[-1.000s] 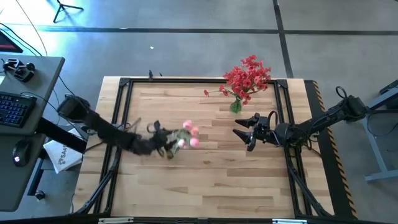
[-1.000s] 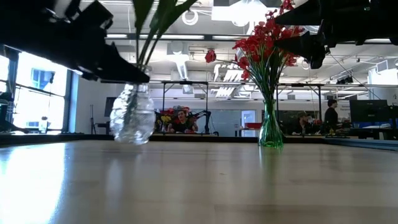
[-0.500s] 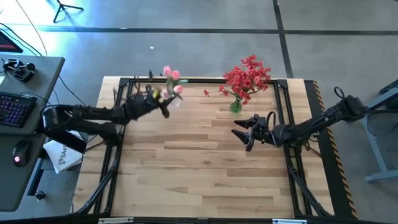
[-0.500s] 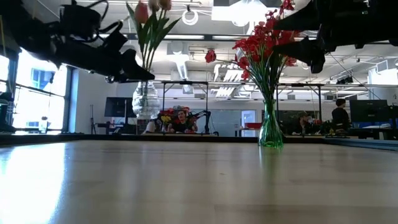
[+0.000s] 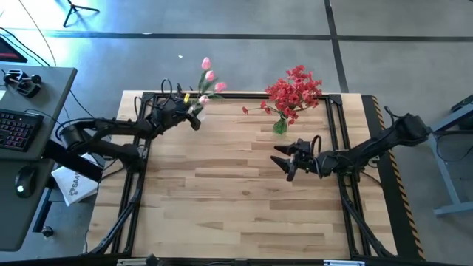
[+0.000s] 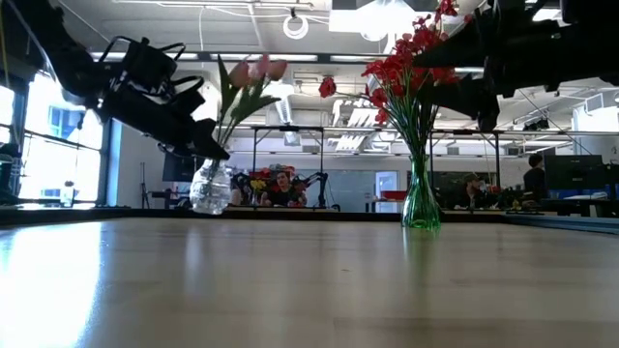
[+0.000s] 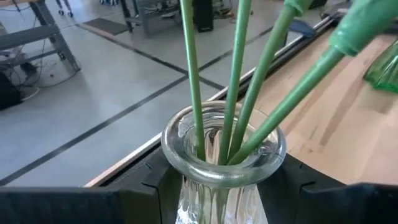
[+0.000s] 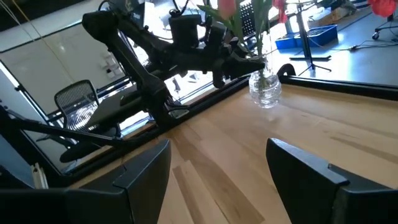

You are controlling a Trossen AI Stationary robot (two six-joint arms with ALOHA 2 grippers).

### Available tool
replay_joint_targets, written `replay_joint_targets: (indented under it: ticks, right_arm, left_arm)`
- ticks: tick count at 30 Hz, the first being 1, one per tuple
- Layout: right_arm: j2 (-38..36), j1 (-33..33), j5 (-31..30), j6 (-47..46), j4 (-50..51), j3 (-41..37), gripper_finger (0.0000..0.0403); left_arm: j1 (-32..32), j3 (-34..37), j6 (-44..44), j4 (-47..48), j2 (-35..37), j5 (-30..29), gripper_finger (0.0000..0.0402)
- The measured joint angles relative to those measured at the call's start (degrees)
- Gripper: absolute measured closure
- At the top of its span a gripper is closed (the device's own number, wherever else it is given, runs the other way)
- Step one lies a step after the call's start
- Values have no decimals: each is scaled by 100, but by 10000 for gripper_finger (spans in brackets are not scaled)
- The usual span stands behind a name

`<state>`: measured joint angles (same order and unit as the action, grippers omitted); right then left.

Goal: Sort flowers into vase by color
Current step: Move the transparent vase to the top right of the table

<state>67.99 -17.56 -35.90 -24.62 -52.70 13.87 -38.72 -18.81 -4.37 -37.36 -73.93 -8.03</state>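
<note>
A round clear glass vase (image 6: 210, 186) of pink tulip flowers (image 5: 208, 76) is gripped by the left claw (image 5: 194, 118) at the wooden tabletop (image 5: 236, 214) far edge. The right claw (image 5: 283, 164) is spread apart.

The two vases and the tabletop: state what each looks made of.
Clear vase: looks like colourless glass, glossy; the stems show through its thick rim and ribbed neck. The left gripper holds it at the table's far left corner.
Green vase: seemingly tinted glass, translucent and shiny, though plastic is possible.
Tabletop: wood planks with visible grain, light finish.
</note>
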Motion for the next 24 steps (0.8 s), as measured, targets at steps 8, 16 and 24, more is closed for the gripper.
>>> replay_joint_targets:
  ticks: [8,16,24]
  right_arm:
    - [148,0,39,3,-178,0,144]
    - [150,0,39,52,-180,0,144]
    - [150,0,39,63,-180,0,144]
  left_arm:
    - [-225,0,-33,15,-225,-1,246]
    - [-223,-11,-147,-42,-346,0,232]
    - [-312,0,-337,374,-335,-57,188]
